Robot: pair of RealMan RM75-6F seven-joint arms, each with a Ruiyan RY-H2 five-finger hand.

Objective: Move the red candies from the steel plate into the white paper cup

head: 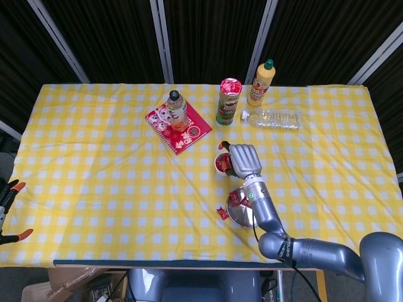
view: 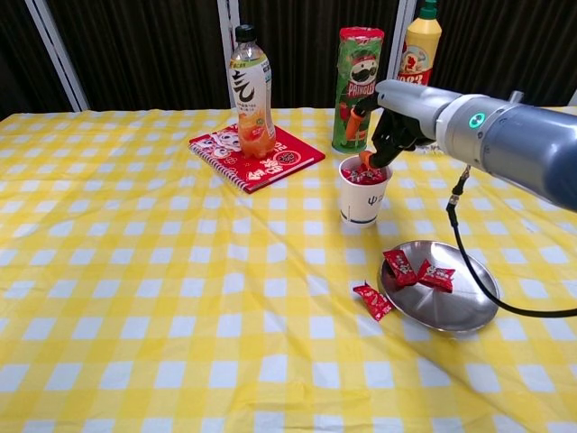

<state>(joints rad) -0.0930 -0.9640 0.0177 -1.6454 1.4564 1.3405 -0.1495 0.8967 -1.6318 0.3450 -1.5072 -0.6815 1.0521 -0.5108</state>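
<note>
Candies are split three ways: some already fill the white paper cup (view: 364, 189) at centre frame, two lie on the left part of the steel plate (view: 451, 305) in the chest view's lower right, and one stray candy (view: 372, 300) sits on the worktop (view: 135, 271) just left of the plate's rim.

The right robot hand (view: 377, 135) hangs directly over the cup's mouth, one fingertip at it and the other raised clear, beyond the cup. It has let go of its candy, and the fingertips stand apart in the chest view.

From that robot hand, the remaining candies (view: 417, 271) lie toward the camera and lower right, well apart from the cup, each at its own slant. The right arm reaches in from the right edge, forearm nearly level (its wrist nearly straight). The left robot hand (head: 9, 211) idles at the head view's far left edge, fingers apart, much farther from the plate.
</note>
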